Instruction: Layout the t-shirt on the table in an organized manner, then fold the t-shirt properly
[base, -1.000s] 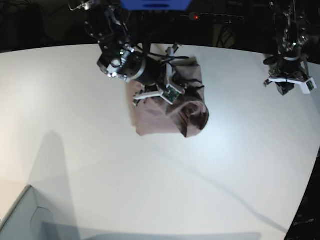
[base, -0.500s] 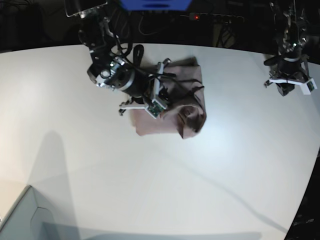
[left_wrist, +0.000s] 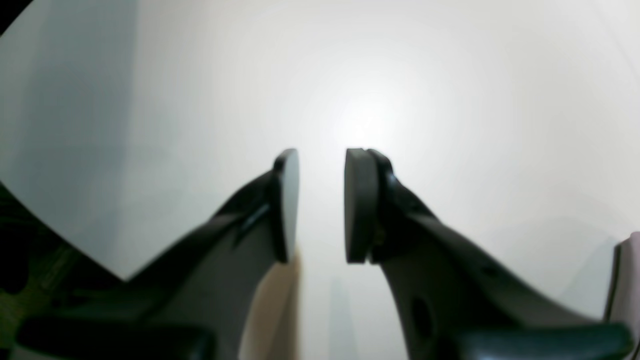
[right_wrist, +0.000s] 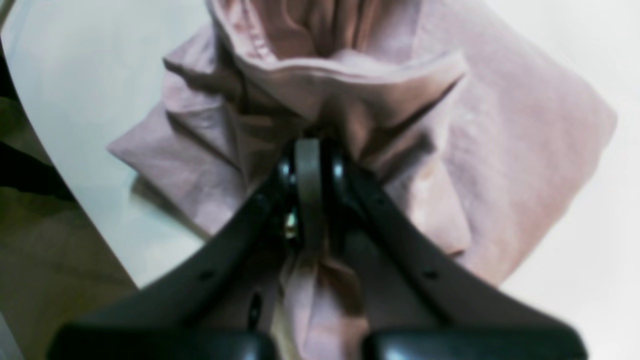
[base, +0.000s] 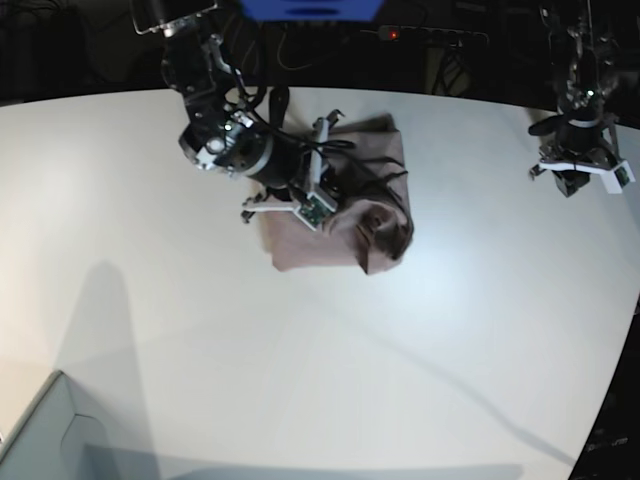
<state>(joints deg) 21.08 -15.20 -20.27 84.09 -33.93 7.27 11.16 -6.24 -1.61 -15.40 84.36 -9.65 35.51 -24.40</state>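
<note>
Mauve t-shirt bunched at far table edge; right gripper pinches fold (directly on cloth). Left gripper parted, holding nothing, well apart.

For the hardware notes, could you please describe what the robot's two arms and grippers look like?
Both arms are dark metal with black cables looped along them. The right arm has a round silver-grey joint and white brackets with a small green circuit board. The right gripper and left gripper have black curved fingers ending in flat, rounded pads.
</note>
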